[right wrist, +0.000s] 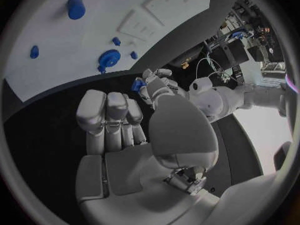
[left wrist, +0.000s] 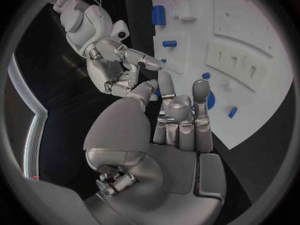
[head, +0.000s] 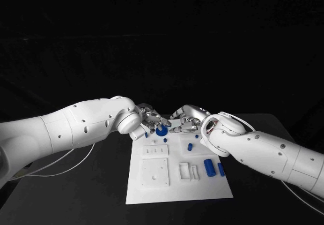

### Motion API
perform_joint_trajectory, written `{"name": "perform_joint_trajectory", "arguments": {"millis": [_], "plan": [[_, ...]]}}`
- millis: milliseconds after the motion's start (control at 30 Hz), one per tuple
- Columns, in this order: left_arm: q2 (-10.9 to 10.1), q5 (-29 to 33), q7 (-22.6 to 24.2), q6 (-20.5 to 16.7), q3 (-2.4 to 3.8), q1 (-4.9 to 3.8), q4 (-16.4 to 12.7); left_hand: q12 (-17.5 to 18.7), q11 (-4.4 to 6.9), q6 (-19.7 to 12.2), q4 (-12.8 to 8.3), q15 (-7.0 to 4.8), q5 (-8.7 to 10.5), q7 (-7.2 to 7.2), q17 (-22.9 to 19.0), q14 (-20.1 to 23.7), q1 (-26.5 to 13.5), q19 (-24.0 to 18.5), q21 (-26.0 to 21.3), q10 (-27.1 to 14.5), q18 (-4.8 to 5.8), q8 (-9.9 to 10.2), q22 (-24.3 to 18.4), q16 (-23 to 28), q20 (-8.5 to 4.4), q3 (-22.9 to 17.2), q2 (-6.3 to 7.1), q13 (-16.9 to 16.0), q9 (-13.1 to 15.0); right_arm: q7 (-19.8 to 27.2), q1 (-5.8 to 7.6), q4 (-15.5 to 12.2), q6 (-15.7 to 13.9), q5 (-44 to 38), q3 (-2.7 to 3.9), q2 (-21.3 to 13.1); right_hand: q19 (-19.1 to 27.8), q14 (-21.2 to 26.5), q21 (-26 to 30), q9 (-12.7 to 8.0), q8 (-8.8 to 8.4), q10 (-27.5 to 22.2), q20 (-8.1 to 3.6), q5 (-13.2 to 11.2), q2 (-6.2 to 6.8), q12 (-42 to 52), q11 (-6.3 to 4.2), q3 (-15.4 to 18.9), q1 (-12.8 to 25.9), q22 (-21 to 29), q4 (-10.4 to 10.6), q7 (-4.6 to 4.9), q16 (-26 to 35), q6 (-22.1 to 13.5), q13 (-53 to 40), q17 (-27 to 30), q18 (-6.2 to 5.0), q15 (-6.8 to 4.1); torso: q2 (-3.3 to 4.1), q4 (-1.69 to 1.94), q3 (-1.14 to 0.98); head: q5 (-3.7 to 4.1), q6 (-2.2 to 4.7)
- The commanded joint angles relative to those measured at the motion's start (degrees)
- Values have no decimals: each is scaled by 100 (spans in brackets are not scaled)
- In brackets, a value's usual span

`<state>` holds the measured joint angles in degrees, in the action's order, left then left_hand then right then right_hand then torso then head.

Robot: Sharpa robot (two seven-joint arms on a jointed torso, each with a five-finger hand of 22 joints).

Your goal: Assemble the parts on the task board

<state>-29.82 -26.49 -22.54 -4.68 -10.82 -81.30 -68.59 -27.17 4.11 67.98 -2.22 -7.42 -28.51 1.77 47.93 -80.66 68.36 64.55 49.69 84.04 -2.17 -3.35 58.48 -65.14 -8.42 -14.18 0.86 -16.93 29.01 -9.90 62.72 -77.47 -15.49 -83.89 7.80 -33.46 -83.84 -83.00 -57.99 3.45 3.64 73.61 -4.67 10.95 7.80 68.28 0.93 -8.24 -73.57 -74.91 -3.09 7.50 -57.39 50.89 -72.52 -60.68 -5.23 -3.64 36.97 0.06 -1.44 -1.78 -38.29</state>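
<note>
The white task board [head: 177, 187] is lying on the black tabletop [head: 108, 192]. Both hands are meeting at its far end: the left hand [head: 152, 121] is pinching a small blue part [right wrist: 137, 85], the right hand's [head: 187, 117] fingers [right wrist: 106, 110] are hovering empty, loosely spread. Beneath them the blue gear [head: 163, 131] is sitting on the board, probably light, rigid and slick, best gripped by its toothed rim.
</note>
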Motion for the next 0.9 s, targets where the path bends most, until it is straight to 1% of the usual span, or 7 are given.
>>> {"name": "perform_joint_trajectory", "arguments": {"millis": [33, 267, 367, 567, 667, 700, 900], "plan": [[-8, 89, -128, -131, 5, 4, 12, -46, 38, 355, -189, -2, -41, -293, 29, -40, -45, 53, -32, 283, 43, -42, 18, -31, -15, -186, -30, 7, 2764, 201, -25, -133, -210, 184, 5, -151, -382, -11, 21, -6, -32, 5, 39, 56, 31, -3, 38, 49, -55, -739, -4, 3, 17, -78, 20, 10, -43, 45, -1, 3, 0, -16, -16], [-76, 1, -390, -192, 3, 9, -15, -128, 39, 388, -264, 2, -65, -303, 128, -60, -115, 62, -71, 283, 46, -39, 85, -107, -11, -205, -37, 10, 2807, 350, -53, -424, -181, 441, 45, -621, -371, 2, 90, -2, -26, -53, 40, 194, 1, -81, 33, 99, -113, -723, -28, -3, 82, -2, 119, 70, -52, 42, -1, -16, 5, -51, -32], [-119, -50, -458, -198, 2, 17, -53, -187, 39, 442, -247, -1, -16, -318, 194, -83, -139, 73, -86, 284, 45, -42, 105, -163, -11, -180, -50, -4, 2836, 419, -58, -486, -175, 598, 91, -792, -372, 1, 110, 1, -25, -57, 36, 244, -40, -91, 26, 61, -121, -720, -79, -7, 104, 80, 143, 86, -51, 37, -4, -17, 3, -69, -49], [-203, -277, -546, -244, -36, 41, -170, -341, 51, 565, -188, -1, 102, -355, 366, -136, -143, 102, -97, 285, 44, -57, 150, -325, -8, -98, -83, -55, 2924, 564, -61, -496, -194, 1089, 270, -1036, -371, 4, 157, 9, -17, -68, 29, 496, -90, -98, 17, 56, -63, -712, -137, -17, 146, 239, 169, 115, -52, 30, -17, -10, -1, -79, -100], [-223, -403, -574, -311, -89, 55, -215, -416, 63, 640, -122, 9, 97, -391, 454, -135, -143, 89, -121, 282, 45, -76, 185, -419, 7, -31, -98, -63, 3237, 592, -61, -465, -194, 1254, 360, -1080, -370, 6, 174, 9, -18, -80, 28, 556, -109, -107, 16, 68, -43, -710, -173, -17, 175, 246, 185, 134, -49, 29, -14, -1, 0, -73, -126], [-228, -456, -582, -337, -111, 63, -230, -422, 74, 631, -65, 18, 92, -401, 479, -108, -143, 45, -157, 280, 45, -88, 205, -446, 23, -7, -115, -50, 3565, 601, -60, -452, -193, 1301, 390, -1092, -370, 6, 183, 8, -19, -86, 27, 575, -115, -114, 16, 66, -45, -708, -181, -16, 178, 242, 193, 135, -50, 28, -18, 2, 1, -74, -145], [-237, -759, -630, -492, -223, 149, -311, -515, 69, 702, 8, 16, 74, -425, 556, -133, -134, 78, -194, 279, 45, -44, 290, -539, 24, -40, -95, -63, 3863, 631, -48, -347, -165, 1452, 549, -1089, -371, 8, 200, 10, -16, -99, 25, 616, -128, -131, 14, 70, -29, -706, -209, -19, 197, 268, 214, 145, -50, 26, 6, -3, 7, -86, -215]]}}
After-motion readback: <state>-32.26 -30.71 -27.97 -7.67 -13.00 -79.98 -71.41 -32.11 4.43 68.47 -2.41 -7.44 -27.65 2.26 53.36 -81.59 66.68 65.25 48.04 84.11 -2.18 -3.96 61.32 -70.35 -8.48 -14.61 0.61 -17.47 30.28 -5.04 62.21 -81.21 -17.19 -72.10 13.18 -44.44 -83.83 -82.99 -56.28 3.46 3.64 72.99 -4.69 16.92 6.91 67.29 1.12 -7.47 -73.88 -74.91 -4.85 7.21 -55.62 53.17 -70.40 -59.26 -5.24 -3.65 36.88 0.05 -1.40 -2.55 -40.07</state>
